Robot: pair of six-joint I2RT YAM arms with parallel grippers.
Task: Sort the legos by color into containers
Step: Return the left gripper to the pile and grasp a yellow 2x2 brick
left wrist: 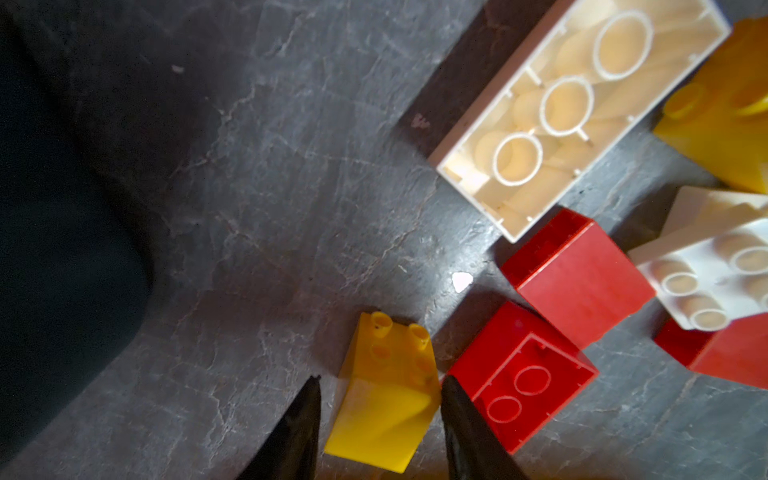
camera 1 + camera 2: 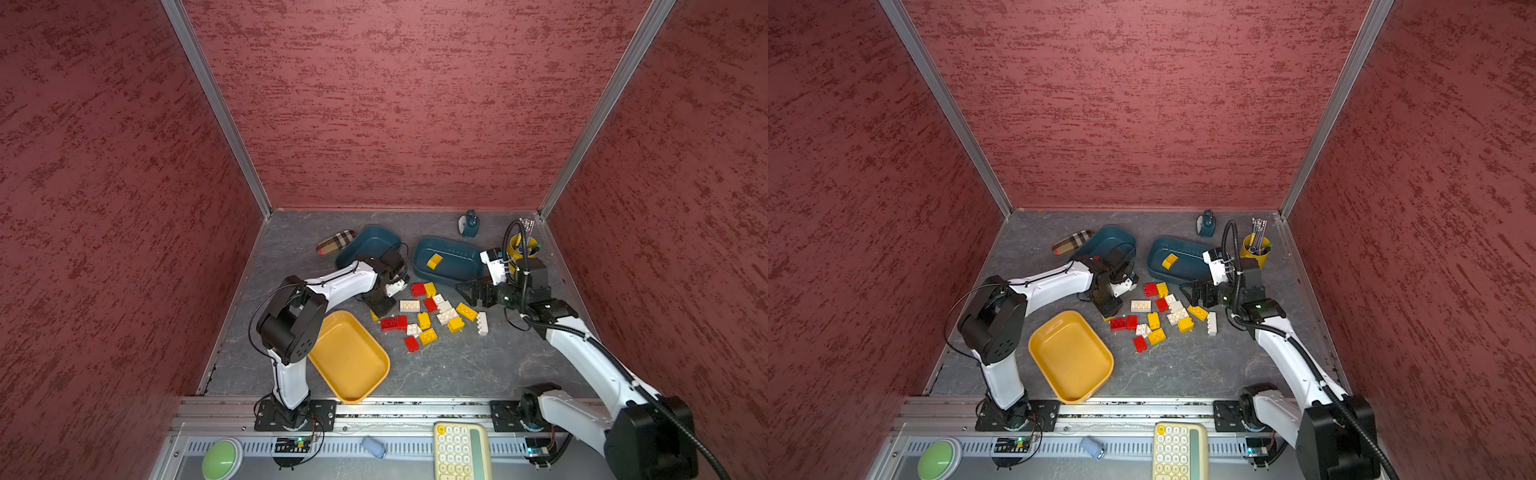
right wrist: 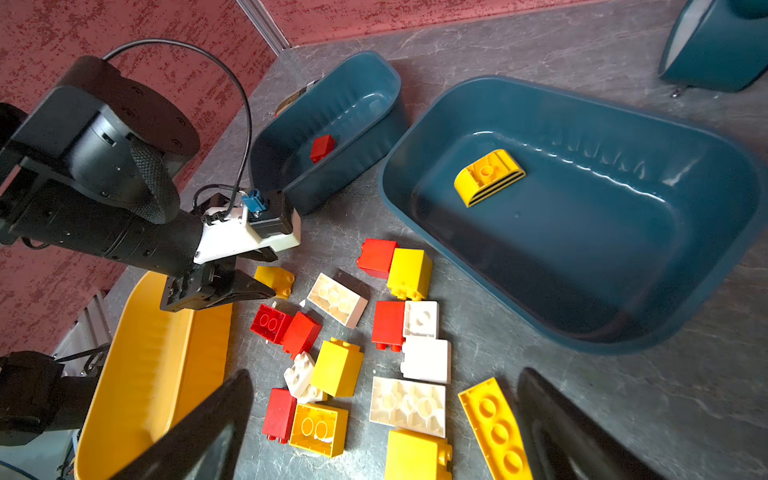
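Left tool [image 1: 381, 380] straddles pile-edge yellow lego [image 1: 384, 415] (gap one side); right tool [image 3: 386, 373] spread wide.

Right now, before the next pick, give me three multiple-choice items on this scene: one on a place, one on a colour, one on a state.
1. The left pincer stands: A) over the mustard tray; B) astride a small yellow lego on the table; C) over the pen cup.
2. The lego in the teal tray nearer the right arm is: A) red; B) white; C) yellow.
3. The right pincer is: A) open, holding nothing; B) shut on a white lego; C) shut on a pen.
Answers: 1 B, the left wrist view shows a finger on each side of it; 2 C, both top views show it yellow; 3 A, its fingers stand wide apart, gripping nothing.
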